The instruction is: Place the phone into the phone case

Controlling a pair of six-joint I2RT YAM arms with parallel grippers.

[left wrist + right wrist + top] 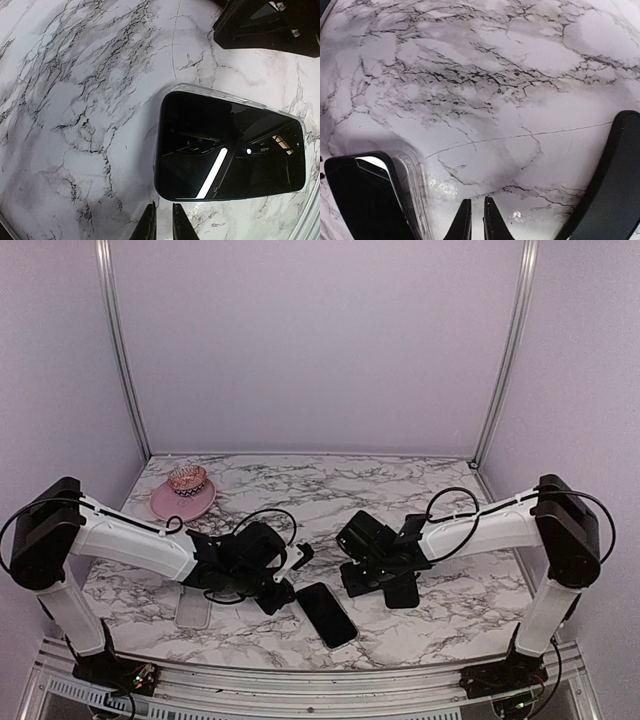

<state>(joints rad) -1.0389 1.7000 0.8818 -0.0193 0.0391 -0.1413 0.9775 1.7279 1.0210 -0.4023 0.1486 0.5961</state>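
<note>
Phone (327, 613) lies flat and screen-up on the marble surface (420, 490), just ahead of the left fingers (147, 226) and slightly to their right. For the right fingers (461, 225) it sits close by on their left. A clear case (414, 195) shows as a translucent rim hugging the phone's edges, so the phone seems to rest in or on it. Whether every edge is snapped home cannot be told from these views.

Both pairs of fingers are drawn together with only a thin slit between the tips, and neither grips anything. Neither pair touches the phone.

The step in hand looks like seating the phone. Closed tips suit that: come straight down on one corner near the rim, press until it settles, then work round corner by corner. Keep off the middle of the glass. The surface looks smooth, so any sideways push would probably slide phone and case together; the other fingers could rest against the opposite edge to hold it.

Beneath the left arm, well behind its fingers, lies a flat clear piece (193, 610) whose nature is unclear. Far beyond both arms stands a pink plate (165, 505) carrying a patterned bowl (187, 479).
</note>
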